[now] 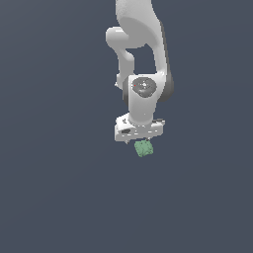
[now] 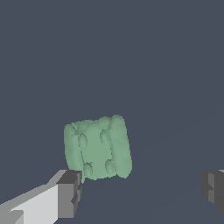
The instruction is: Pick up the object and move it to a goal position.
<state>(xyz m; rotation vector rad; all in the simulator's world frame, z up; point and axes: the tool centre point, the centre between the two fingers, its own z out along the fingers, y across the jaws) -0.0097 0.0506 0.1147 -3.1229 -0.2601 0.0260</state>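
The object (image 1: 144,148) is a small pale-green lumpy block with ridged sides. In the exterior view it shows just below the white hand of my gripper (image 1: 140,140). In the wrist view the object (image 2: 97,146) lies just beyond the fingertips, close to one grey finger pad (image 2: 69,194) and well apart from the other (image 2: 214,190). My gripper (image 2: 141,192) is open, with a gap much wider than the block. Neither finger touches the block. I cannot tell from these views whether the block rests on the surface.
A plain dark grey-blue surface (image 1: 59,188) fills both views all around. The white arm (image 1: 141,39) rises above the hand toward the top of the exterior view. No other objects or marker show.
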